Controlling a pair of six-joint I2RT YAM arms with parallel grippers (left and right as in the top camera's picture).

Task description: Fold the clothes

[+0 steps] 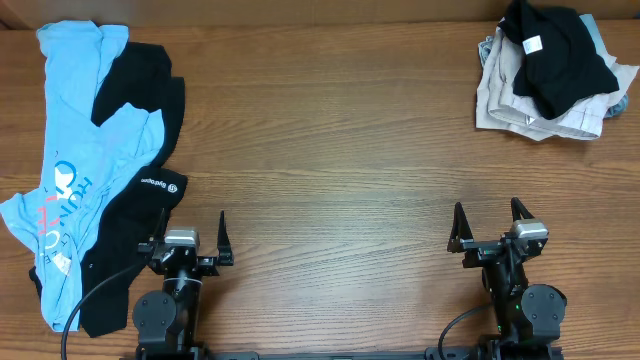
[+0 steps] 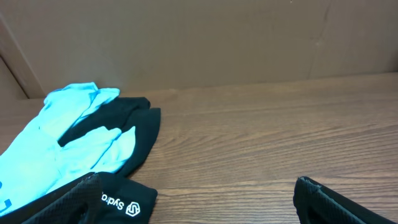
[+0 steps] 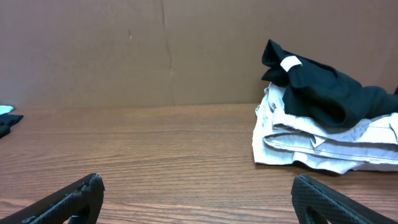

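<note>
A light-blue printed tee [image 1: 75,130] lies spread at the far left over a black garment with a white logo [image 1: 150,185]. Both show in the left wrist view, the tee [image 2: 56,146] and the logo garment [image 2: 127,199]. A crumpled black T-shirt with a small white tag [image 1: 555,55] lies on a stack of folded pale clothes [image 1: 520,105] at the back right, also in the right wrist view [image 3: 323,87]. My left gripper [image 1: 186,245] is open and empty beside the logo garment. My right gripper [image 1: 490,225] is open and empty at the front right.
The wooden table [image 1: 330,150] runs between the two piles. A brown board wall [image 3: 155,50] stands along the far edge. A black cable [image 1: 95,295] loops by the left arm base over the clothes.
</note>
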